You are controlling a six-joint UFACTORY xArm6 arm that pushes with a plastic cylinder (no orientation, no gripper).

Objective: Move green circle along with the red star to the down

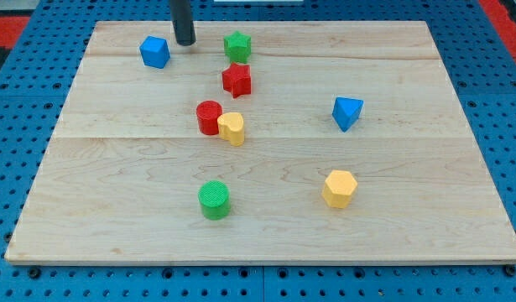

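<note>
The green circle (214,200) stands low on the wooden board, left of centre. The red star (237,80) sits in the upper middle, just below a green star-like block (237,44). My tip (185,42) rests on the board near the view's top, between the blue cube (154,52) on its left and the green star-like block on its right. It touches no block. It is up and left of the red star and far above the green circle.
A red cylinder (209,117) and a yellow heart-like block (232,128) touch each other mid-board, between the red star and the green circle. A blue triangular block (346,112) lies at the right. A yellow hexagon (340,188) lies lower right.
</note>
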